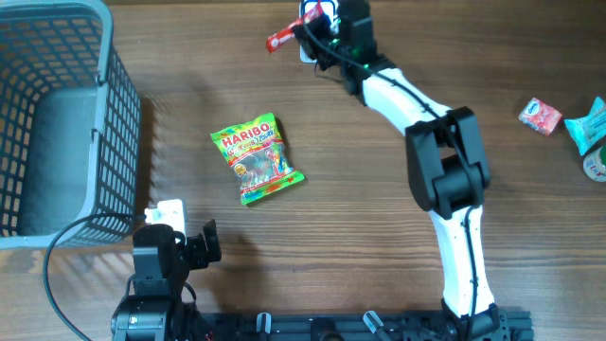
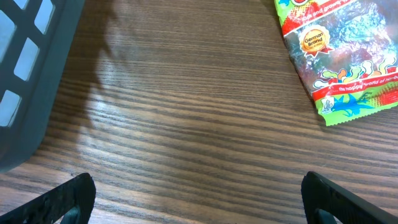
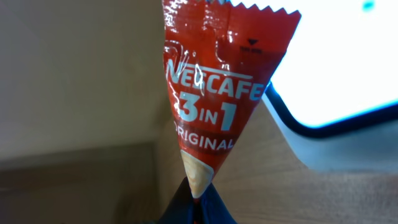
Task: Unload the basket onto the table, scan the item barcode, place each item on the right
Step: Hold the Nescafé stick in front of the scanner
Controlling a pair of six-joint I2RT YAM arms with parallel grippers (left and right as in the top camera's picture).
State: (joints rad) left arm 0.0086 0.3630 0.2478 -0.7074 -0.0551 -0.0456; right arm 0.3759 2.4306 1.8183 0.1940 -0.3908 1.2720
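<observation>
Closest to the right wrist lens: red Nescafé 3-in-1 sachet (image 3: pixel 214 93), pinched by its narrow cream-coloured end in the right gripper (image 3: pixel 198 210), dark jaws pressed together on it at the bottom edge of the picture. Held upright, zigzag edge uppermost, lettering easy to read. Behind it at upper right, a bright white panel (image 3: pixel 348 81) with a dark rounded rim (perhaps a lit screen; too washed out to say).

Seen from overhead, only a small red sliver at the far edge of the table (image 1: pixel 360 208), poking leftwards out of the gripper, print too small to make out. Shown there and nowhere else: the right arm (image 1: pixel 445 161) stretched across the wood to that far edge, plus a pink packet (image 1: pixel 539 116) and a teal packet (image 1: pixel 589 123) lying near each other at the right side.

Left gripper (image 2: pixel 202 202) spread wide over bare wood with nothing between its fingers, only the two dark tips visible in the bottom corners of the left wrist view. Same view: lower part of a Haribo bag (image 2: pixel 342 56) at upper right, grey wall of a basket (image 2: pixel 25 74) at left. Overhead places that bag mid-table, between basket and right arm, well apart from both grippers.
</observation>
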